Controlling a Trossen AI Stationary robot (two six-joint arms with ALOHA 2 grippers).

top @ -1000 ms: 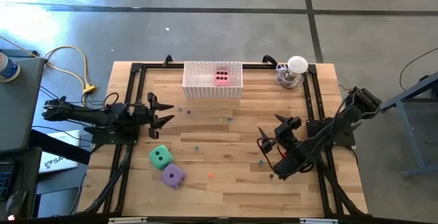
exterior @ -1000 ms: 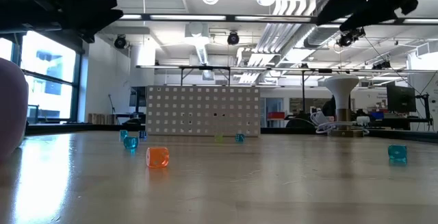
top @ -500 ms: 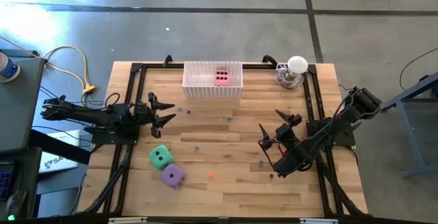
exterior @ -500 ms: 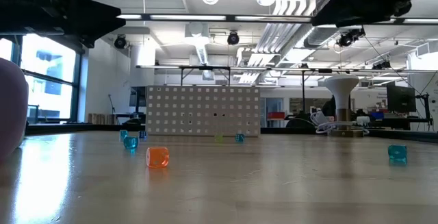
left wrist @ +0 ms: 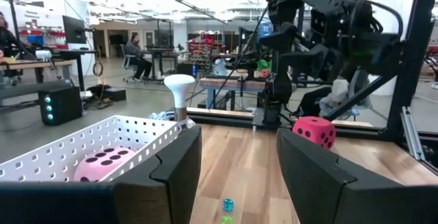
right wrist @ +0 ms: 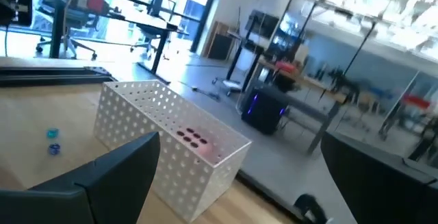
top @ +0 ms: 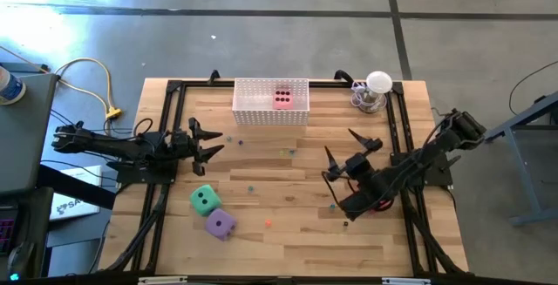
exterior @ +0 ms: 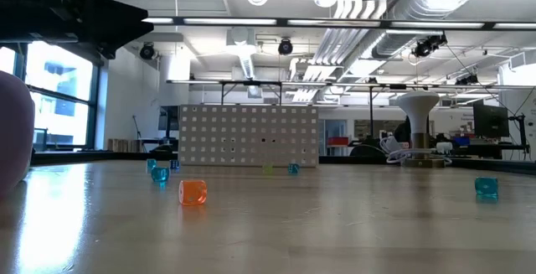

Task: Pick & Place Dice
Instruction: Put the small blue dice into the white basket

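Note:
A pink die (top: pixel 282 98) lies inside the white perforated basket (top: pixel 271 111) at the table's far edge; it also shows in the left wrist view (left wrist: pixel 102 164). A green die (top: pixel 204 200) and a purple die (top: pixel 220 223) rest on the table at the near left. A red die (left wrist: pixel 314 131) sits on the table under my right arm and is hidden from above. My left gripper (top: pixel 205 142) hovers open at the left, pointing toward the table's right. My right gripper (top: pixel 343 146) is wide open in mid-air right of centre, facing the basket (right wrist: pixel 157 125), with nothing between its fingers.
A white mushroom-shaped object (top: pixel 377 89) stands at the far right corner. Black frame rails (top: pixel 166 128) run along the table's edges. Tiny coloured specks, such as an orange one (exterior: pixel 193 192) and a blue one (exterior: pixel 486 187), lie scattered over the wood. People sit in the room beyond (left wrist: pixel 133 49).
My right gripper has risen and gone toward the table's far edge while rolling about its own axis, and has stayed wide open. The dice and the basket have kept their places.

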